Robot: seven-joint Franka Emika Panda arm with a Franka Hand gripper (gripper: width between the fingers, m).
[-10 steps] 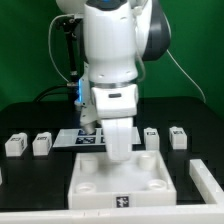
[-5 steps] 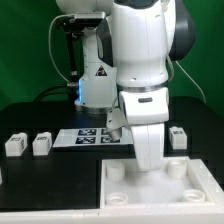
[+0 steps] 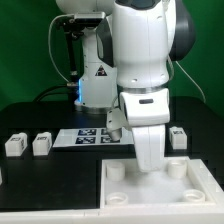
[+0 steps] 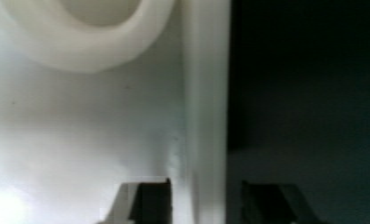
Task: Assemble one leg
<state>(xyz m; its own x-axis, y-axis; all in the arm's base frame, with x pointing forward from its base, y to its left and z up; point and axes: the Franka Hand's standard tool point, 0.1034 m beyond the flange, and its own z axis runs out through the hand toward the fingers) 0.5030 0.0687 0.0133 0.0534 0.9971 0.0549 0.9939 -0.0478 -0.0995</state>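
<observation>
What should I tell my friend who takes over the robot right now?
Gripper: it straddles an edge of the large flat white square panel and is opening, holding nothing.
Parts: three small white block-shaped legs with black-and-white markers lie loose on the black table, two at the exterior view's left and one at its right.
Done: no leg is fitted yet.
Left: pick up one leg and seat it in a round corner socket.
</observation>
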